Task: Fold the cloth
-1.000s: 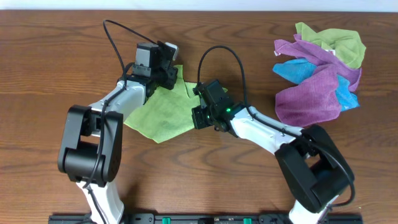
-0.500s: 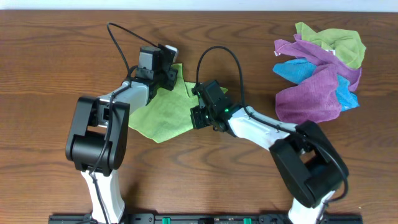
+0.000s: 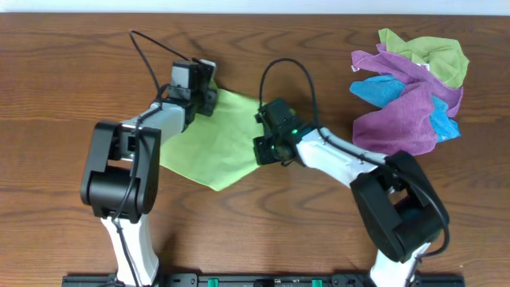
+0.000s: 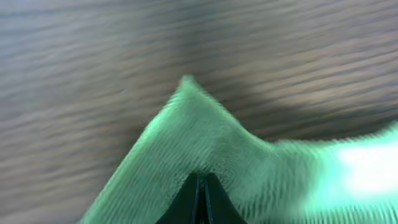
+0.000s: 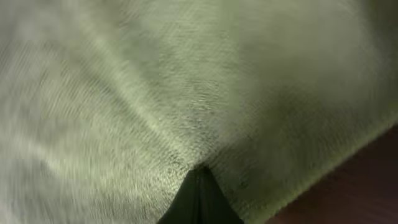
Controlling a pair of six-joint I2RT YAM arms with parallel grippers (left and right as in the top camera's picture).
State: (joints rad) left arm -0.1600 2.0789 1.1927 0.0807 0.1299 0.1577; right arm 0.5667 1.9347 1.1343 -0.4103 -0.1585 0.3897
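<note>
— How is the cloth seen?
— The green cloth (image 3: 211, 147) is spread almost flat on the table (image 3: 64, 80), left of centre. Its ribbed weave is creased where it is pinched.
— And the grippers?
— The left gripper (image 4: 200, 186) is clamped on the far corner, and the right gripper (image 5: 199, 186) on the right corner.
— Any writing?
— A pale tab (image 3: 428, 68) is seen on the heap of cloths (image 3: 406, 119), but it is too small to be read.

Lime-green cloth (image 3: 215, 143) on brown wood-grain table (image 3: 48, 96) — purple, blue heap (image 3: 398, 127).

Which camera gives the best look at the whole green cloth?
Overhead: the green cloth shows almost whole, spread out. The left wrist view shows only one blurred corner, the right wrist view only blurred fabric close up.
</note>
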